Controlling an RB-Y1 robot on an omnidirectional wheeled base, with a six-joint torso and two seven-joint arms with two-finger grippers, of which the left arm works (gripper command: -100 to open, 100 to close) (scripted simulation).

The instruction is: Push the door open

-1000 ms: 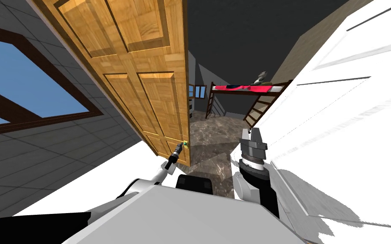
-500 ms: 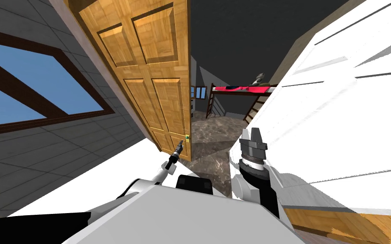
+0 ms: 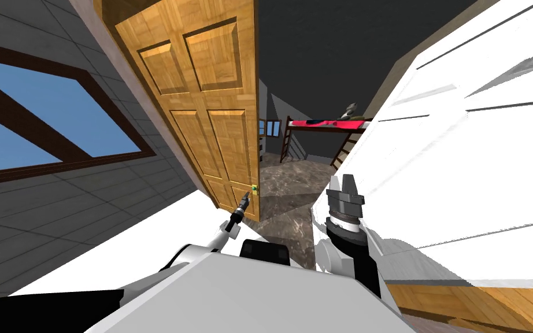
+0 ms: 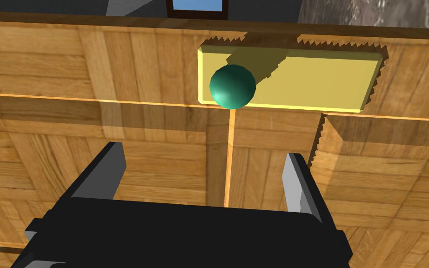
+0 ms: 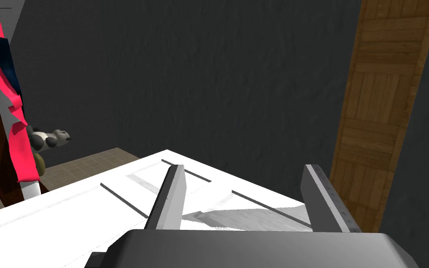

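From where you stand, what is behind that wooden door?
Beyond the door: dark marbled floor, a loft bed with red cover. The door itself hides the rest.

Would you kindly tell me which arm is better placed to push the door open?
Left. The left pincer, open, faces the wooden door close to the green knob; the right pincer, also open, sits by a white panel.

Door: honey-coloured wood with parquet grain and raised rectangular panels set in pairs. It stands ajar, free edge near the middle of the head view, with an open gap beside that edge. Knob: small dark green ball on a flat yellow plate, set by the free edge. The door face is close ahead of my left gripper. The knob sits just past its spread fingertips; contact cannot be told.
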